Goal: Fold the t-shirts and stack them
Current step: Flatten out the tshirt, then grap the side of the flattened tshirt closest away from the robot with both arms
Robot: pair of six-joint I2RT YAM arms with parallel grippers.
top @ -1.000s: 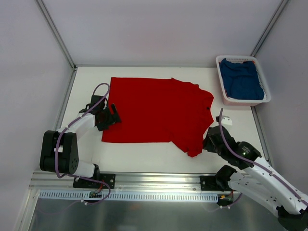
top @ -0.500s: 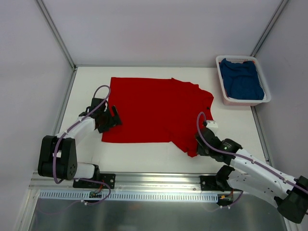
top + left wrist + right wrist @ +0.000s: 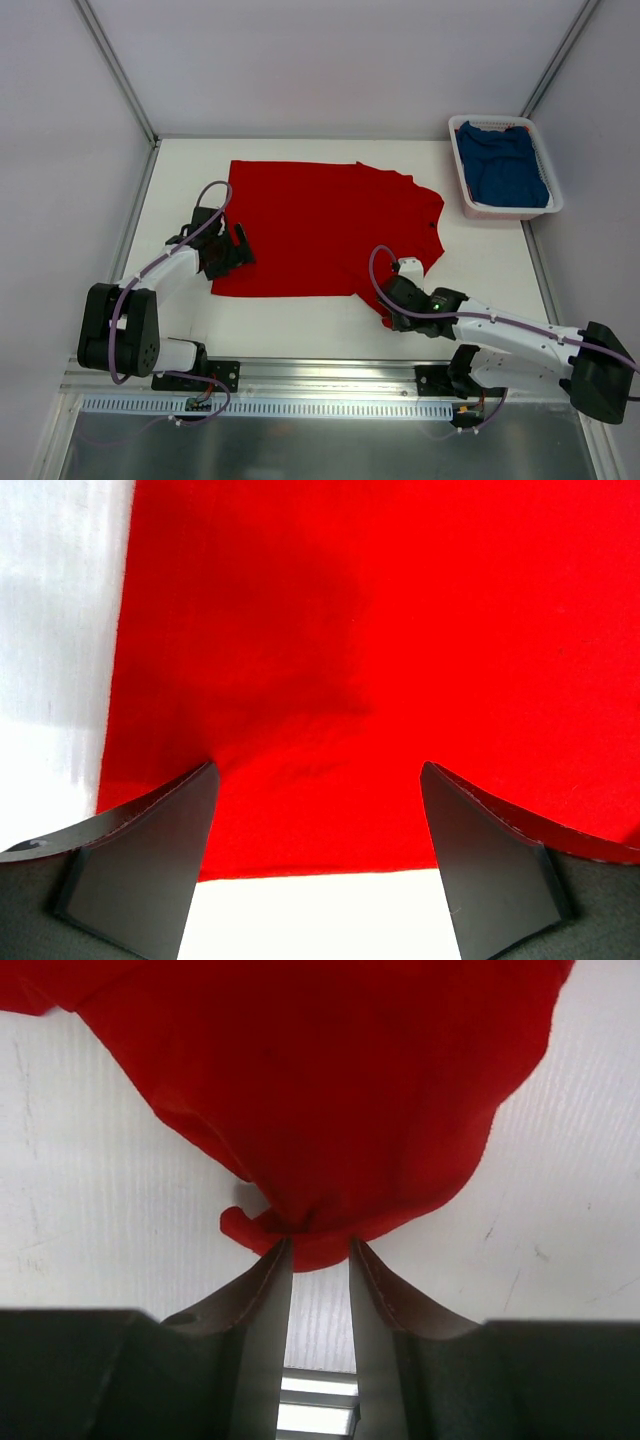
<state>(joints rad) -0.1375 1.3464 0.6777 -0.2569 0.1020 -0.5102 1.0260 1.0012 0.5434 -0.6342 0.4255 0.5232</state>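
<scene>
Top external | right arm (image 3: 505, 335) stretched low | right pincer (image 3: 320, 1247) part open over red t-shirt's edge | left pincer (image 3: 318, 780) spread

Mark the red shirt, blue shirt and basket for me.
red t-shirt (image 3: 320, 225), top view, middle of the flat body.
blue t-shirt (image 3: 505, 165), top view, middle of the bunched cloth.
white basket (image 3: 512, 213), top view, near rim.

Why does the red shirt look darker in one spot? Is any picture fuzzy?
Left wrist view: a soft shadow darkens the red t-shirt ahead of the left gripper; right wrist view: the right gripper, part open above the cloth, looks dark, with little detail; top view: even light, only faint shadows, nothing blurred.
</scene>
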